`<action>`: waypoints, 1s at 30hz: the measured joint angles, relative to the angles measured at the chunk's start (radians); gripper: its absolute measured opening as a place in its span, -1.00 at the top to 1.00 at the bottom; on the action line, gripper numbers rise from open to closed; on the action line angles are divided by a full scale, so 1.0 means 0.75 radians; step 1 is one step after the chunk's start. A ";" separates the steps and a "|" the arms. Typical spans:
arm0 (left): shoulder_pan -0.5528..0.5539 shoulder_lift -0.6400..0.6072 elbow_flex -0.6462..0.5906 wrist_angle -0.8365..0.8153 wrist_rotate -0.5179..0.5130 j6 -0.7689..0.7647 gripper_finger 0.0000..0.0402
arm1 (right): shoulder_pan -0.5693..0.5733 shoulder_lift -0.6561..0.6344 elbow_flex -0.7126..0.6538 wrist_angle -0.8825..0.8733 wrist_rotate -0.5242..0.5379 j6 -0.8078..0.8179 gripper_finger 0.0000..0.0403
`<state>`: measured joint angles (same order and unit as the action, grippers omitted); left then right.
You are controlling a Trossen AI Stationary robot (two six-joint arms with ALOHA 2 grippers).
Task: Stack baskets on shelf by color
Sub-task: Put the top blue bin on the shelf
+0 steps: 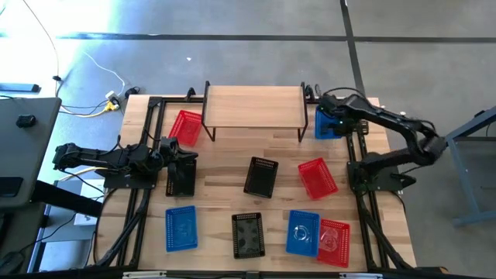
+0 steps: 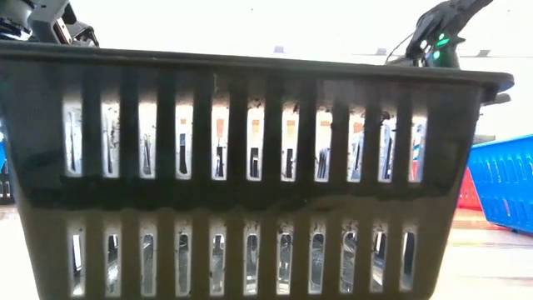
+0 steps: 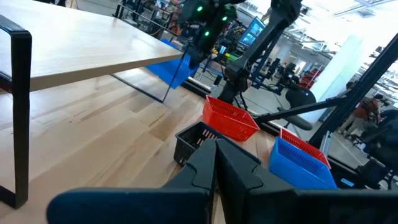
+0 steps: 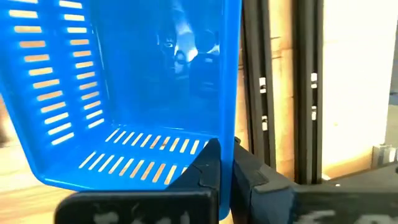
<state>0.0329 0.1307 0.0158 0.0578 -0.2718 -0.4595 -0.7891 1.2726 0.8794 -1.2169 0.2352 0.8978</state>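
Blue basket (image 4: 143,93) pinched by R gripper (image 4: 224,163) | L gripper (image 3: 216,163) fingers closed, empty.

1. A robotics lab: more dark robot arms (image 3: 273,25) are standing at stations beyond the counter (image 3: 93,143).
2. Monitors (image 3: 254,31) are glowing there.
3. Cables (image 1: 93,66) are trailing across concrete floor (image 1: 232,19).

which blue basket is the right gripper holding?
The blue basket at the shelf's right end, pinched by the right gripper; the other two blue ones sit untouched along the front edge.
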 joint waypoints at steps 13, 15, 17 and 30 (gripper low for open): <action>0.000 0.000 0.000 -0.001 0.000 0.000 0.98 | 0.000 -0.355 0.208 0.016 0.000 0.124 1.00; 0.000 0.000 0.000 -0.001 0.000 0.000 0.98 | 0.000 -0.367 0.275 0.032 0.000 0.123 1.00; 0.000 0.000 0.000 -0.001 0.000 0.001 0.98 | 0.006 -0.362 0.349 0.043 0.001 0.118 1.00; 0.000 0.000 0.000 -0.011 0.000 0.001 0.98 | 0.201 -0.143 0.715 0.104 0.051 0.084 1.00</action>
<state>0.0330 0.1307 0.0158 0.0492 -0.2718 -0.4591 -0.6386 1.1651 1.4156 -1.1387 0.2738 0.9605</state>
